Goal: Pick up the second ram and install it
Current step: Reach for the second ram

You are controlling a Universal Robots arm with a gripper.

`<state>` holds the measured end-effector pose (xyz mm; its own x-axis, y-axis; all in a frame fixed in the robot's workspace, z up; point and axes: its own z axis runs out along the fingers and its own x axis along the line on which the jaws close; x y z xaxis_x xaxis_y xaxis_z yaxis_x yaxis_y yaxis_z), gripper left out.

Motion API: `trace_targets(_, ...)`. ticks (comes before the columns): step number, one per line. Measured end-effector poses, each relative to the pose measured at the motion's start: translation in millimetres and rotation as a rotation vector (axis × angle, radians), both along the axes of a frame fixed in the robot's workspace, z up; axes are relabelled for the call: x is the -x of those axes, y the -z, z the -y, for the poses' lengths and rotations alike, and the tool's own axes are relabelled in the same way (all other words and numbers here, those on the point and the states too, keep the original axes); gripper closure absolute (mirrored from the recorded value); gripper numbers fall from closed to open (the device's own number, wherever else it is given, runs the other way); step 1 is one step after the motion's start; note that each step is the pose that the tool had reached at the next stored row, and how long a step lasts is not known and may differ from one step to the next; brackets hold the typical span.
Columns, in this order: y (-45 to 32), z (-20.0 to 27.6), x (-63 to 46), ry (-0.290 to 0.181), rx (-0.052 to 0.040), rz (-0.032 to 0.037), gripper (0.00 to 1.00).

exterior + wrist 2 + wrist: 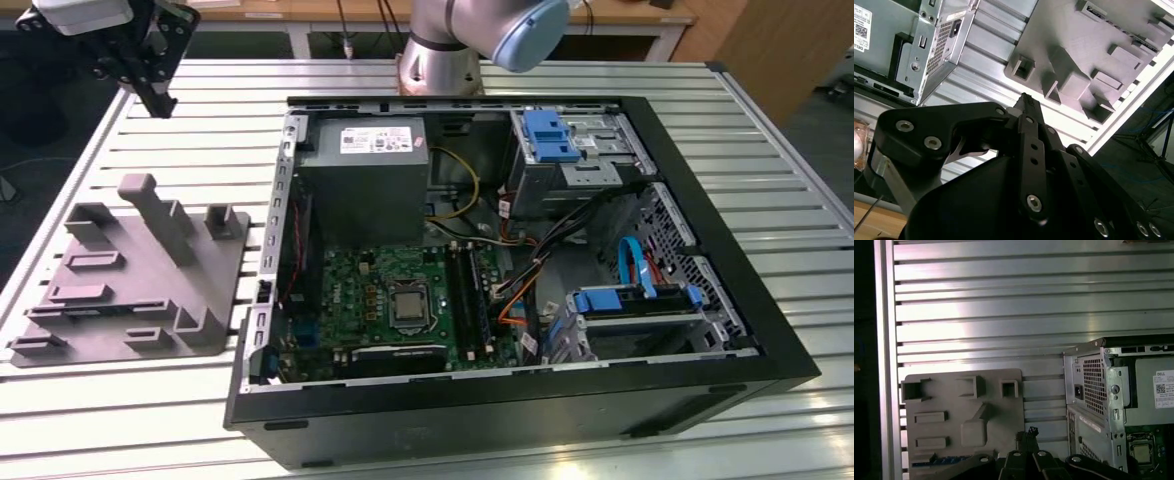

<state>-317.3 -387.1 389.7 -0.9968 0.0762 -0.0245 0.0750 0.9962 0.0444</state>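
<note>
The end effector (pixel 1026 102) hangs clenched, empty, well apart from the second ram (pixel 461 290), lying left-to-right in the grey fixture.

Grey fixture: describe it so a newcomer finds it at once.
Find the open computer case on the slatted table. Beside it, at the exterior view's left, lies the grey fixture: flat plastic with upright posts, unlike the wired metal case.
</note>
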Motion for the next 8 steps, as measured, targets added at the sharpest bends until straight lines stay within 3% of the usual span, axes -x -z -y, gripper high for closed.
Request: trace_targets(8,0.5,-0.9,16.4,0.0,0.0,0.0,0.9)
